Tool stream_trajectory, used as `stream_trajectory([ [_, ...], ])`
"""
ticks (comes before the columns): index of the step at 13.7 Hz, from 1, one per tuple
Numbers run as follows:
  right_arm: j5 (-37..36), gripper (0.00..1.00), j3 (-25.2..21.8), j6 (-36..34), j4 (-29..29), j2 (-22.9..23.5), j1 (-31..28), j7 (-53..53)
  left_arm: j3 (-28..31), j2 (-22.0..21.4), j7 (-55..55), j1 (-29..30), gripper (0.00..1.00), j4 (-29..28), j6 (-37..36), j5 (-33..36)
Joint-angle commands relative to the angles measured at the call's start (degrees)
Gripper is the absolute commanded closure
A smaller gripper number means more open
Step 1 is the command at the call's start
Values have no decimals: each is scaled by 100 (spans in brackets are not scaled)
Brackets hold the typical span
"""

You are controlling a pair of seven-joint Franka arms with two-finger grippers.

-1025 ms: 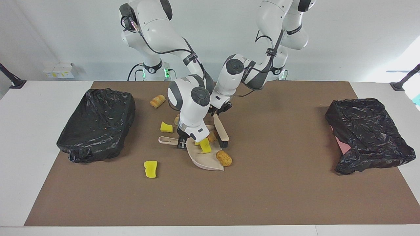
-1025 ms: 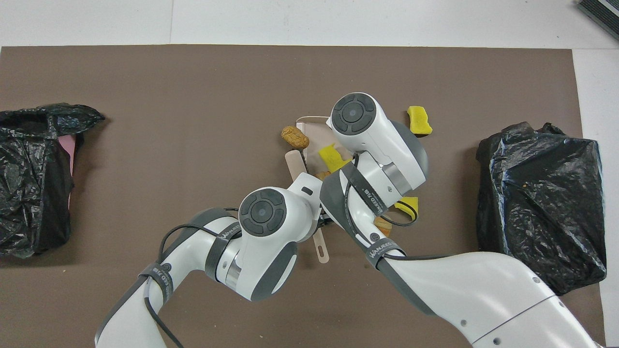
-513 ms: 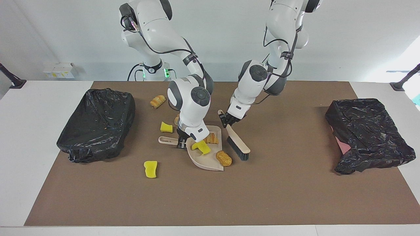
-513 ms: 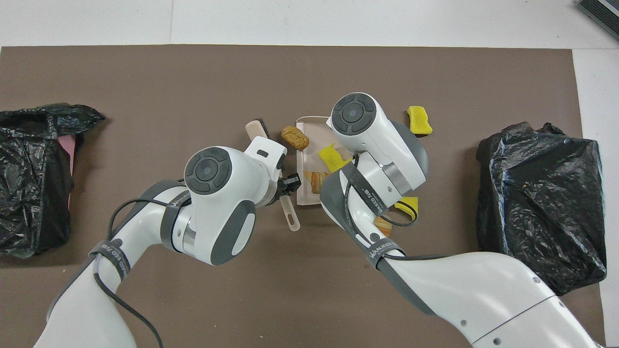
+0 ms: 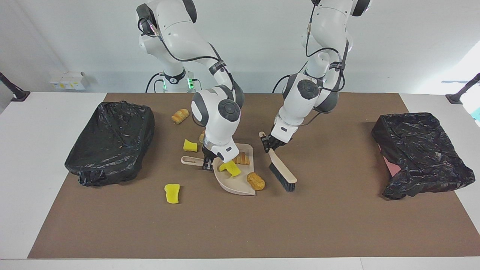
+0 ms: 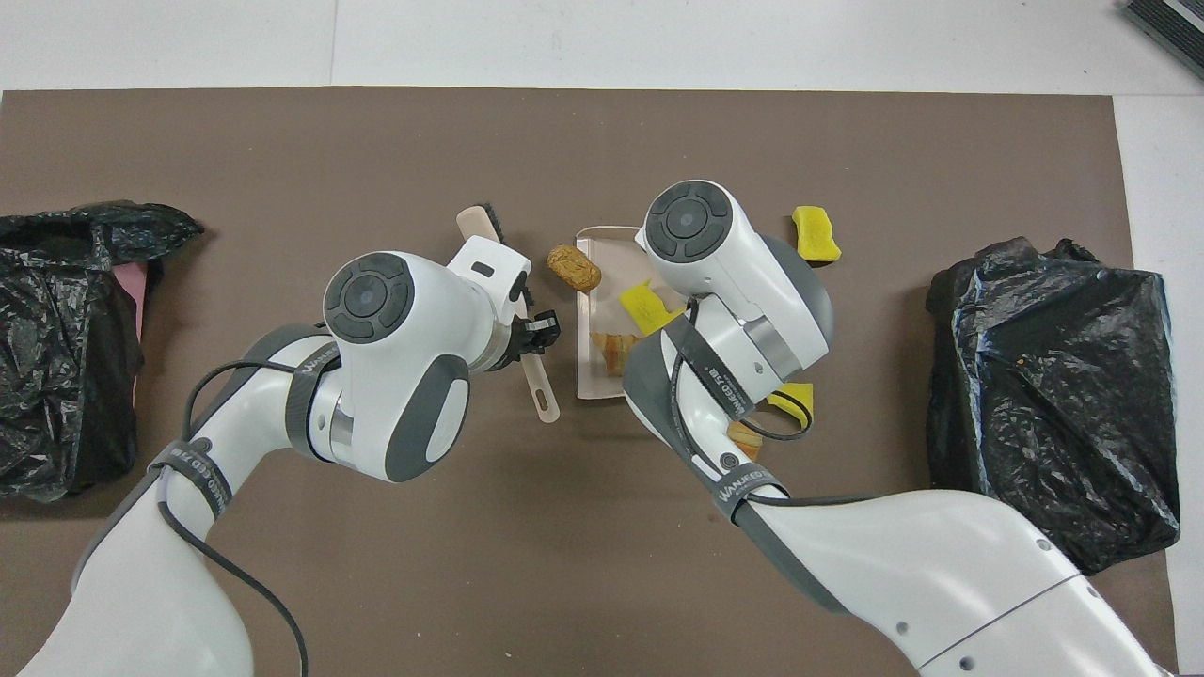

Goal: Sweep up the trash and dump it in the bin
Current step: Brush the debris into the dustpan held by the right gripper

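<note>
My right gripper (image 5: 205,163) is shut on the handle of the beige dustpan (image 5: 234,187), which rests on the brown mat. A yellow sponge piece (image 5: 230,167) and a croissant-like lump (image 5: 242,159) lie in the pan. A golden-brown lump (image 5: 256,180) touches the pan's lip. My left gripper (image 5: 270,144) is shut on the beige brush (image 5: 282,168), held slanted beside the pan toward the left arm's end, bristles low over the mat. More trash lies loose: two yellow sponges (image 5: 172,193) (image 5: 190,145) and a pastry (image 5: 180,115). In the overhead view the arm hides the right gripper.
A black bag-lined bin (image 5: 112,142) stands at the right arm's end of the mat and another bin (image 5: 423,153) at the left arm's end. A further brown lump (image 5: 202,137) peeks out beside the right arm's wrist. White table (image 5: 45,123) surrounds the mat.
My left arm has swung the brush out of the dustpan toward the left arm's end. The croissant lump now lies uncovered in the pan. The right arm and pan stayed still.
</note>
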Motion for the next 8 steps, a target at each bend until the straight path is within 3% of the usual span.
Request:
stream_trajectory([
  [1, 17, 100, 70, 206, -214, -86, -87, 140, -14, 690, 239, -27, 100, 688, 334, 132],
  [8, 17, 100, 70, 373, -223, -77, -96, 193, -14, 981, 1452, 53, 100, 873, 703, 615],
])
